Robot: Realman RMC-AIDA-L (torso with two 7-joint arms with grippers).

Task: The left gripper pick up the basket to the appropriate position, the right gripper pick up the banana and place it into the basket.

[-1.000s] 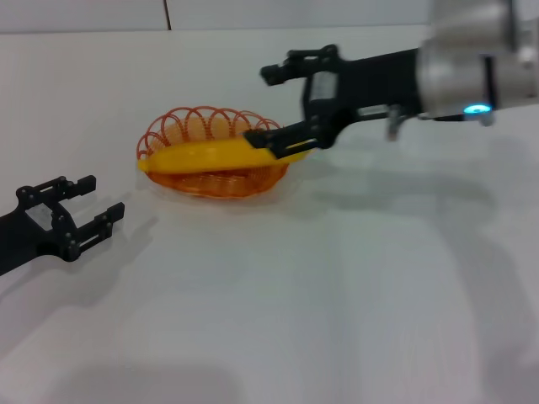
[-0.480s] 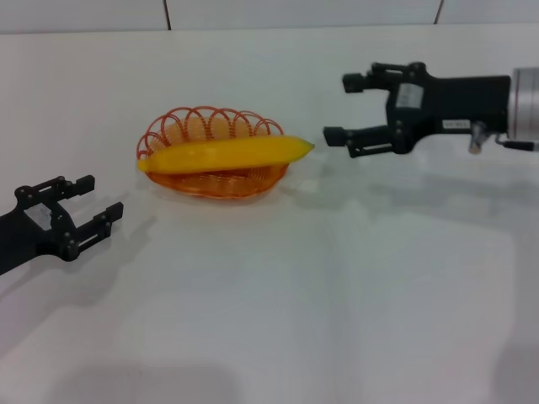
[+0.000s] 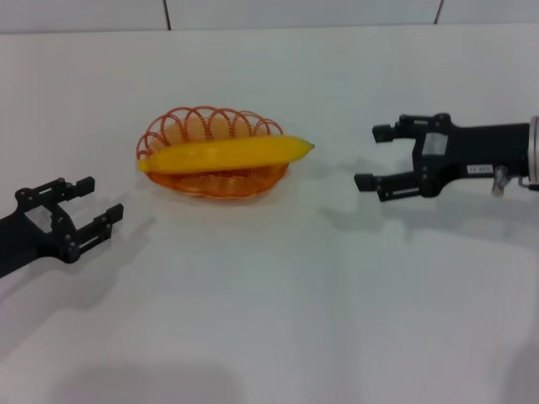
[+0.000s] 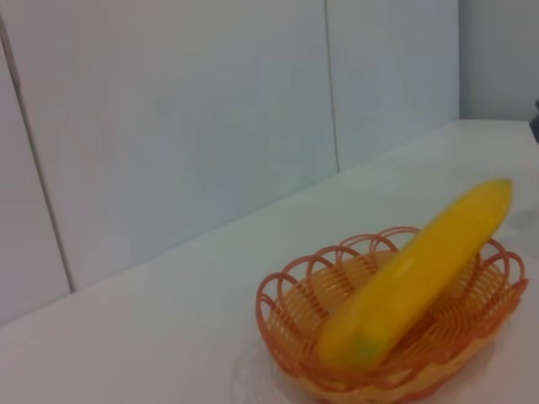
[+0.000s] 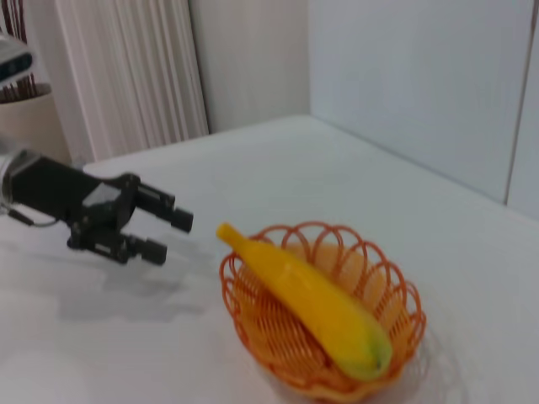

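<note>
Right gripper [image 3: 369,157] hangs empty, fingers apart, well right of the banana [image 3: 226,154], which lies across the basket [image 3: 208,184] rim to rim. Left gripper [image 3: 94,208] rests spread near the table's left edge. Any retreat should go straight back, clear of the banana's tip. Count: one banana, one basket, two grippers.

Nothing here can be read. The right gripper [image 3: 377,157] carries a small white label [image 3: 479,169] on its black body, behind the fingers toward the wrist, but its print is too small to make out.
</note>
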